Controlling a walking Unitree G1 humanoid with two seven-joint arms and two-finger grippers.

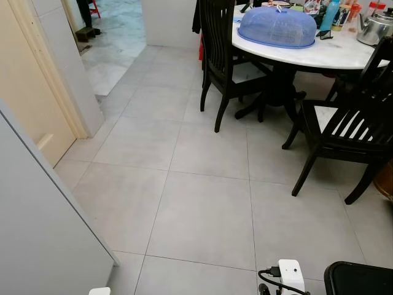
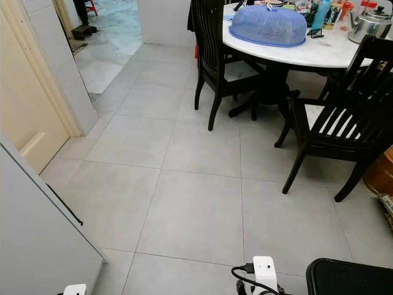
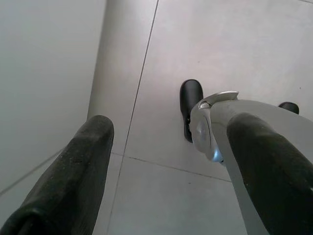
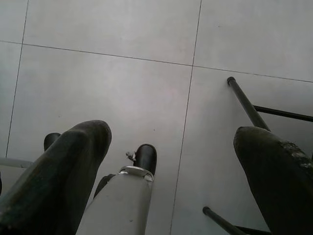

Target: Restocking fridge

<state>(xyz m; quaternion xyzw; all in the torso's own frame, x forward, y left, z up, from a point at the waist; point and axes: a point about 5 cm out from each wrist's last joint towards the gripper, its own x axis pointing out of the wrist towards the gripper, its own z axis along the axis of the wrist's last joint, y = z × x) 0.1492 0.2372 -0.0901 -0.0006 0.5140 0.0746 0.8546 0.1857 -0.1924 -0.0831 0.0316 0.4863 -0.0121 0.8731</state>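
Both grippers hang empty over grey floor tiles (image 1: 202,215), fingers apart: left gripper (image 3: 166,176), right gripper (image 4: 171,171). White fridge door (image 3: 44,73) just beside left gripper; thin black legs (image 4: 247,105) near right gripper.

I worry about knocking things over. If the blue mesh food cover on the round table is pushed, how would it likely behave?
The blue mesh food cover looks like thin perforated plastic, so it is probably very light and would likely slide easily on the smooth white table. Its wide, low dome suggests sliding rather than tipping. The mesh may flex if squeezed.
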